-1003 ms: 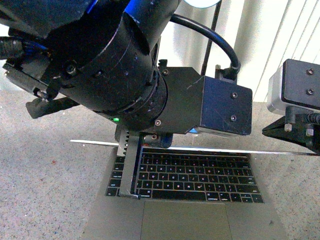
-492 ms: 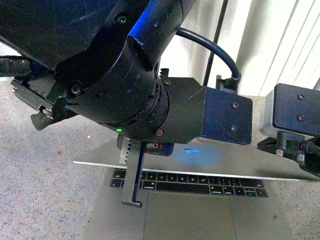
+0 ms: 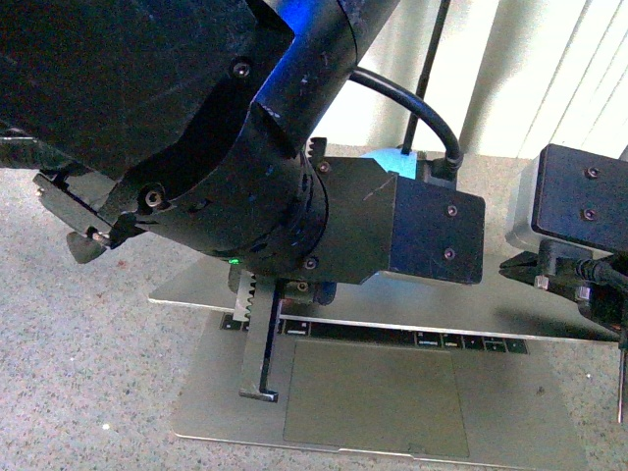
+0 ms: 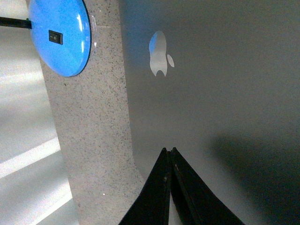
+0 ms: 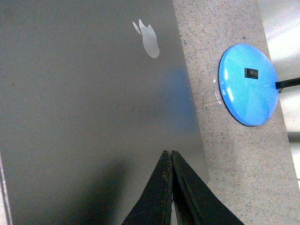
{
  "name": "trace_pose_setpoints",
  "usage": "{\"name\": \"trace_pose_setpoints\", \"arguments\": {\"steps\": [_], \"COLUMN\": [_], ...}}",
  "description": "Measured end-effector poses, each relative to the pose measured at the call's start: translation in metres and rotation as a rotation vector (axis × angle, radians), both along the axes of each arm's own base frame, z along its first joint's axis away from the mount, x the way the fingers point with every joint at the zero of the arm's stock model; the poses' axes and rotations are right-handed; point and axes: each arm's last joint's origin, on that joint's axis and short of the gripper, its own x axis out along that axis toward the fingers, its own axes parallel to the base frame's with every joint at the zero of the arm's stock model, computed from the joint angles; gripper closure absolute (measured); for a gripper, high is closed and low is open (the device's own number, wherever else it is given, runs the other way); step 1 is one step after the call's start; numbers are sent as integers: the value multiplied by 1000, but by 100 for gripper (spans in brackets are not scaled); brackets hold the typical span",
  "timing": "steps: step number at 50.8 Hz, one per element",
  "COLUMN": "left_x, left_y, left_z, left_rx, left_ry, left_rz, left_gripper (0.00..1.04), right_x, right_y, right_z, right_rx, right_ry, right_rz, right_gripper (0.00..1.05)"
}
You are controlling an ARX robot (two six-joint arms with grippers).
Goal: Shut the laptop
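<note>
The silver-grey laptop (image 3: 373, 397) lies on the speckled table with its trackpad toward me. Its lid (image 3: 461, 306) hangs low over the base, so only a thin strip of black keys (image 3: 432, 340) shows. My left gripper (image 4: 169, 150) is shut and empty, with its tips on or just above the lid's outer face (image 4: 211, 93), some way from the shiny logo (image 4: 158, 58). My right gripper (image 5: 168, 152) is shut and empty over the lid (image 5: 84, 93) near its edge. In the front view the right gripper (image 3: 507, 265) is at the lid's right end. The screen is hidden.
A round blue lamp base with a black switch (image 4: 58, 35) stands on the table behind the laptop and also shows in the right wrist view (image 5: 248, 84). Its black pole (image 3: 427, 78) rises in front of pale curtains. My bulky left arm (image 3: 196, 147) fills much of the front view.
The lid has swung down from edge-on above the keyboard to low over it, so most keys are now covered. Both arms have come down with it.
</note>
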Motion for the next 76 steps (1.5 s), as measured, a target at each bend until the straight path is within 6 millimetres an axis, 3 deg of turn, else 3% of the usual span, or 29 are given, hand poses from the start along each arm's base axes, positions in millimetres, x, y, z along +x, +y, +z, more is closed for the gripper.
{"name": "trace_pose_setpoints", "arguments": {"steps": [43, 76], "left_x": [-15, -18], "left_y": [-8, -6], "left_z": [-25, -30], "left_rx": [13, 16], "left_ry": [64, 83], "left_rz": [-4, 7], "left_gripper": [101, 101], "right_x": [-14, -15], "right_y": [9, 3], "right_z": [-25, -29], "right_rx": [5, 2], "right_ry": [56, 74], "right_rz": [12, -2], "right_gripper": [102, 102]}}
